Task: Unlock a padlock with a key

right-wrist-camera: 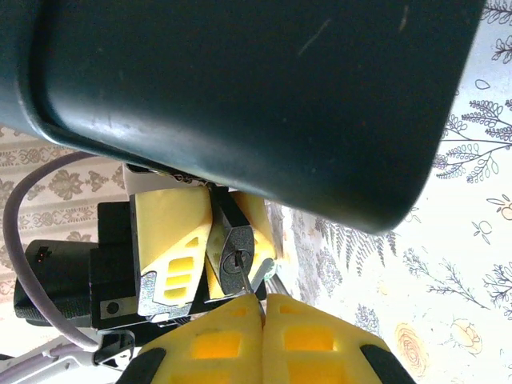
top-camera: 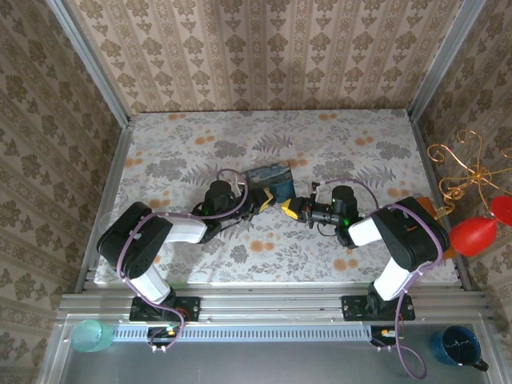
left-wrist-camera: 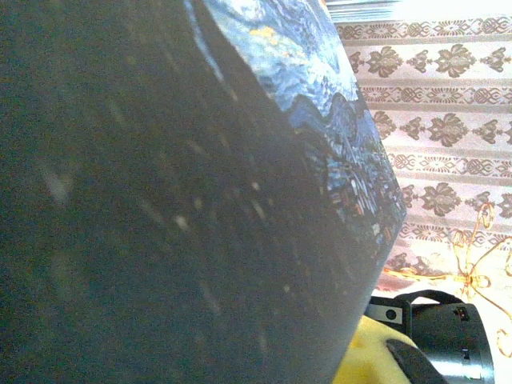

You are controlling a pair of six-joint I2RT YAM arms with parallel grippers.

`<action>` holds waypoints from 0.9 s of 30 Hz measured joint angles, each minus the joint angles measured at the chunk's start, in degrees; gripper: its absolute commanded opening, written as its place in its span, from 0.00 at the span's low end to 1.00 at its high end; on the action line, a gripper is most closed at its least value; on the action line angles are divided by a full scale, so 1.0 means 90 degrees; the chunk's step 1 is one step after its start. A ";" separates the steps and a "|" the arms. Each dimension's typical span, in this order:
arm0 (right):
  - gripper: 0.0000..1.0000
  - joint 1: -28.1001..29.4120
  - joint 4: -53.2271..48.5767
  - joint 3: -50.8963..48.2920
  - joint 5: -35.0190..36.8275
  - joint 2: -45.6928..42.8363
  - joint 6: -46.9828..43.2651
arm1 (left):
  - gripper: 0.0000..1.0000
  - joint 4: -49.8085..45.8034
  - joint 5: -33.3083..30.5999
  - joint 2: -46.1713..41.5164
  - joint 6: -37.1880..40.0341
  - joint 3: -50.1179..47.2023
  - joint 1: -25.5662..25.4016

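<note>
The tiny dark padlock (right-wrist-camera: 237, 246) is pinched between the yellow fingers (right-wrist-camera: 170, 232) of my left gripper (top-camera: 266, 201), keyhole end facing my right wrist camera. My right gripper (right-wrist-camera: 263, 307) is shut on a thin silvery key (right-wrist-camera: 243, 280), and the key's tip sits in the keyhole. In the top view the two grippers meet nose to nose at mid table, my right gripper (top-camera: 290, 210) just right of the left one. The blue swirl-painted tin (top-camera: 269, 177) lies right behind them. Its dark side (left-wrist-camera: 160, 200) blocks most of the left wrist view, and the shackle is hidden.
The tin's dark wall (right-wrist-camera: 280, 96) looms close over the right wrist view. A gold wire ornament (top-camera: 464, 164) and a red balloon shape (top-camera: 474, 236) stand off the table's right edge. A teal cup (top-camera: 92, 334) and a dark blue mug (top-camera: 458, 346) sit below the rail.
</note>
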 measured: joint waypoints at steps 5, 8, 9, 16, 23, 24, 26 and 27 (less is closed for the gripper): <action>0.00 0.0002 0.0058 0.0000 0.0073 0.0049 0.0080 | 0.00 0.0005 -0.0134 0.0027 -0.0024 0.0022 -0.0044; 0.00 0.0002 0.0206 0.0000 0.0085 0.0153 0.0175 | 0.00 0.0002 -0.0221 0.0049 -0.0027 0.0039 -0.0070; 0.00 0.0002 0.0253 0.0000 0.0092 0.0185 0.0204 | 0.00 0.0000 -0.0255 0.0058 -0.0027 0.0044 -0.0075; 0.00 -0.0005 0.0330 0.0000 0.0134 0.0238 0.0270 | 0.00 0.0012 -0.0335 0.0083 -0.0024 0.0046 -0.0095; 0.00 -0.0029 0.0386 -0.0007 0.0160 0.0318 0.0274 | 0.00 0.0005 -0.0415 0.0087 -0.0022 0.0046 -0.0119; 0.00 -0.0029 0.0401 -0.0015 0.0172 0.0323 0.0284 | 0.00 0.0005 -0.0418 0.0095 -0.0022 0.0046 -0.0121; 0.00 -0.0034 0.0464 -0.0056 0.0223 0.0335 0.0325 | 0.00 0.0005 -0.0418 0.0100 -0.0019 0.0046 -0.0134; 0.00 -0.0039 0.0508 -0.0075 0.0245 0.0340 0.0350 | 0.00 0.0002 -0.0423 0.0100 -0.0019 0.0046 -0.0143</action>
